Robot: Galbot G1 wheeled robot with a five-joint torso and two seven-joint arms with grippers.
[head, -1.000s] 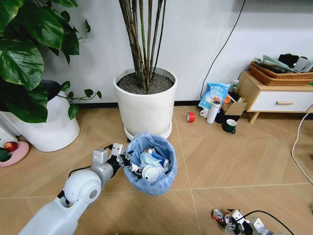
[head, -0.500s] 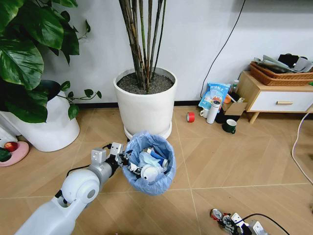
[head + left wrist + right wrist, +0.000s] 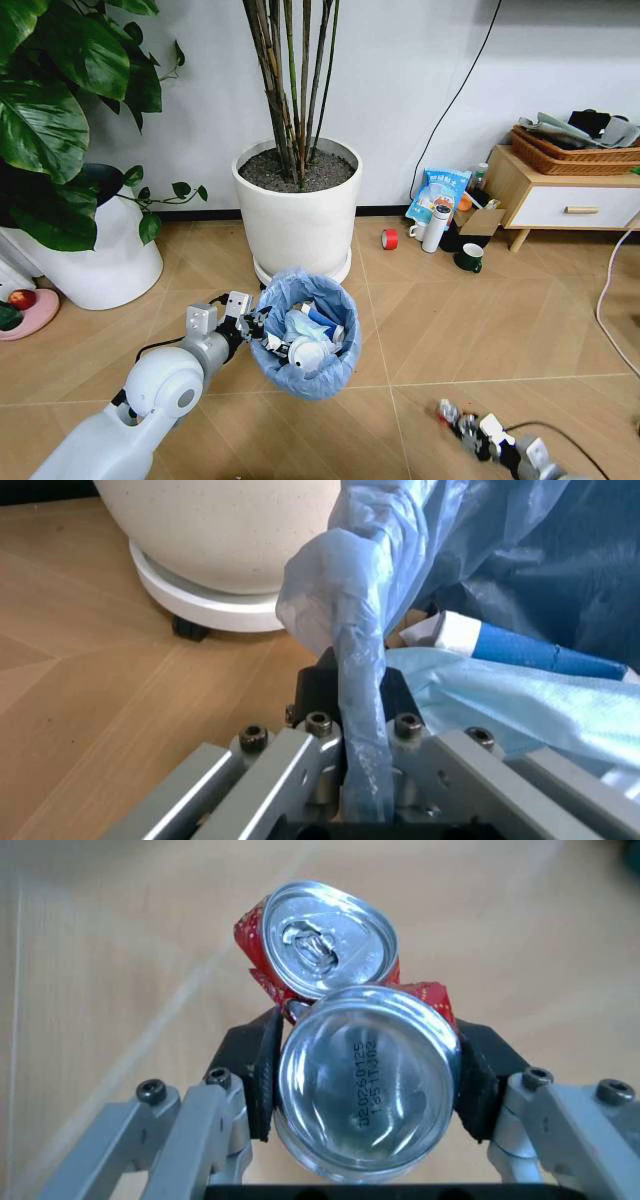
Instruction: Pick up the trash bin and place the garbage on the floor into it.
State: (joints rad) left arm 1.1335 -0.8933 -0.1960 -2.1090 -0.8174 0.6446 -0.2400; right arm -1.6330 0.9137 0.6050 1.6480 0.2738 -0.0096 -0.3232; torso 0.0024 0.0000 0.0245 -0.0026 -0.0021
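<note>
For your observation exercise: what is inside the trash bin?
Inside the trash bin: a white cup with a round lid, pale-blue tissue and a blue-and-white wrapper. Anything beneath that top layer is covered.

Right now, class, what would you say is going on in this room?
A wheeled robot is clearing litter off the floor. Its left end effector is clamped on the blue-bagged rim of the trash bin, which already holds a white cup and wrappers, in front of a white plant pot. Its right end effector, low at the robot's right, grips a crushed red can between its pads; the can is not yet in the bin.
</note>
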